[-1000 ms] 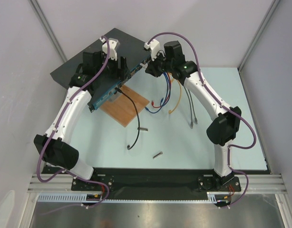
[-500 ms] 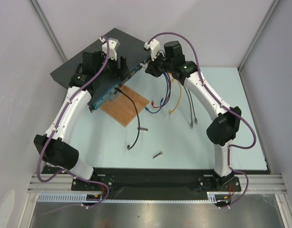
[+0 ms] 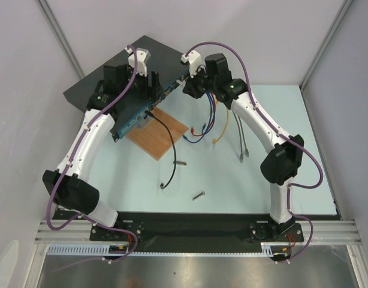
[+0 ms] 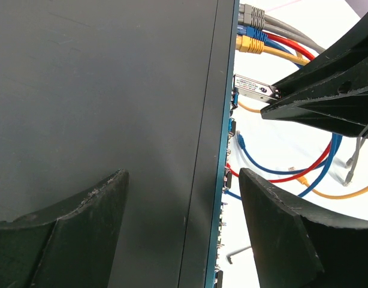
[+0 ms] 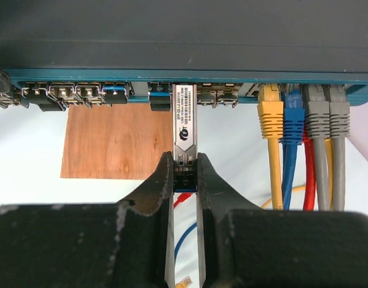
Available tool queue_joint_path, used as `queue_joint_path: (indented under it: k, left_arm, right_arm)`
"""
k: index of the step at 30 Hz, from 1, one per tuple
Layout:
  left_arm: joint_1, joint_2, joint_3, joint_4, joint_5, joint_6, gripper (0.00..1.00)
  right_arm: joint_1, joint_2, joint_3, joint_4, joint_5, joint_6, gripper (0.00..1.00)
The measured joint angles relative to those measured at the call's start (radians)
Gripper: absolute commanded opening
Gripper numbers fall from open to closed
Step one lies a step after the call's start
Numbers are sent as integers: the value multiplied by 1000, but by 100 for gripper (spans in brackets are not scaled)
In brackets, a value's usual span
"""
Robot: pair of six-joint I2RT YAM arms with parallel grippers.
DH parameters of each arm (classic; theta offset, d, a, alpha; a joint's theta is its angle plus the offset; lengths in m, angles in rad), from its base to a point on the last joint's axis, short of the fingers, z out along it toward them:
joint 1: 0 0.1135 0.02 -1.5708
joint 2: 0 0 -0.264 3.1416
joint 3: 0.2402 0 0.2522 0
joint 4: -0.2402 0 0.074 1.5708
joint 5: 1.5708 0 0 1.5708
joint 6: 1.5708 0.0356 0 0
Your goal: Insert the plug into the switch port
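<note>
The left arm (image 3: 88, 141) and right arm (image 3: 262, 123) are each built from smooth white tubular shells joined by bulky matte-black joint housings (image 3: 70, 189). Each has a small green light (image 3: 232, 85) near the wrist and a purple cable (image 3: 316, 174) running in loose loops outside the shell from the foot up to a white bracket (image 3: 192, 58) by the wrist. Both are bolted to a black plate (image 3: 184, 225) on a silver slotted rail (image 3: 196, 247). The left tool (image 4: 183, 180) and right tool (image 5: 184, 159) have matte-black wedge-shaped fingers (image 4: 280, 240) with inner edges scuffed pale grey.
</note>
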Motion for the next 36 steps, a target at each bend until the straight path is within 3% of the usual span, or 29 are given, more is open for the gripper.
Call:
queue_joint_path:
  k: [20,36]
  left_arm:
    - [5,4,5,-2,13,0,79]
    - [9,4,5,-1,22,-1,79]
  right_arm:
    - [11,-20,-65,39,34,26,0]
    - [18,8,18,0,41,7,0]
